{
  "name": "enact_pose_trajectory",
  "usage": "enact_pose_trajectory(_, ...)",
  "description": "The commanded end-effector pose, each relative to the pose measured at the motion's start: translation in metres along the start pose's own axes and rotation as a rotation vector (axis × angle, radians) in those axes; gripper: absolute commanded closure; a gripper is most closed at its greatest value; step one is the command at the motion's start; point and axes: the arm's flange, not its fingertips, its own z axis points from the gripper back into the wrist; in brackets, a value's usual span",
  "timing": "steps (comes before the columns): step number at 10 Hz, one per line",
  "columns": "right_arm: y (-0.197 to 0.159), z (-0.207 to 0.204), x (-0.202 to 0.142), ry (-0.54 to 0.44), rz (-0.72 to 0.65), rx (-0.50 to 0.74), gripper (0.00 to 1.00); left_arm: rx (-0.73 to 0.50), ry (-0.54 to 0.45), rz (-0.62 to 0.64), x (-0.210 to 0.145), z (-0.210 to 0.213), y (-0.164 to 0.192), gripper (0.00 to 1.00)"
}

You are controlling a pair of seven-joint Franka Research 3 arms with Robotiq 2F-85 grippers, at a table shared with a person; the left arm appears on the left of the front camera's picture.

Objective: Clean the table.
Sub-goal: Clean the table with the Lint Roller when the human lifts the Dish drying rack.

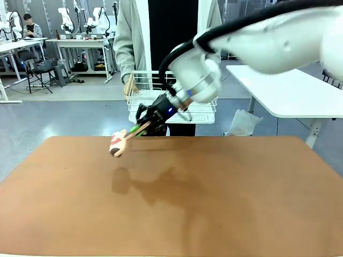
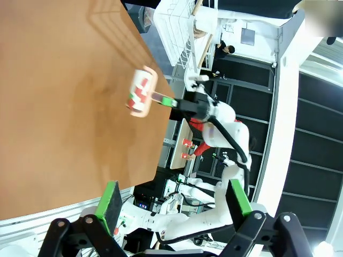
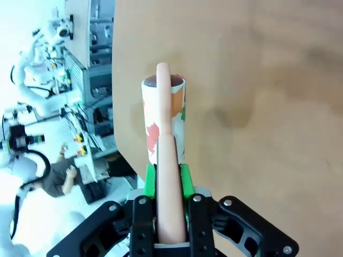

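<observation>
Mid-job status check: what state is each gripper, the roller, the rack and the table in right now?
right gripper: shut on the lint roller's pink handle.
lint roller: held tilted, its head off the table.
left gripper: open, holding nothing.
white wire rack: past the table's far edge, a person's hand at its rim.
table: the roller's shadow lies on its top.

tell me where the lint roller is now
Front view: the lint roller is above the far edge of the table, left of centre, held by the right gripper.
</observation>
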Motion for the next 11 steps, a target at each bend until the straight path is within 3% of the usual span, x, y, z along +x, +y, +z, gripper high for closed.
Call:
enact_pose_trajectory(1, 0.010, 0.091, -0.063, 0.050, -0.008, -0.174, 0.79, -0.022, -0.001, -0.009, -0.001, 0.003, -0.001, 0.00)
enact_pose_trajectory(7, -0.031, 0.262, -0.187, -0.059, -0.164, -0.606, 0.79, -0.022, -0.001, -0.009, -0.001, 0.003, -0.001, 0.00)
enact_pose_trajectory(9, -0.054, 0.278, -0.214, -0.078, -0.224, -0.731, 0.79, -0.022, -0.001, -0.009, -0.001, 0.003, -0.001, 0.00)
enact_pose_trajectory(11, -0.067, 0.287, -0.224, -0.129, -0.236, -0.710, 0.79, -0.022, -0.001, -0.009, -0.001, 0.003, -0.001, 0.00)
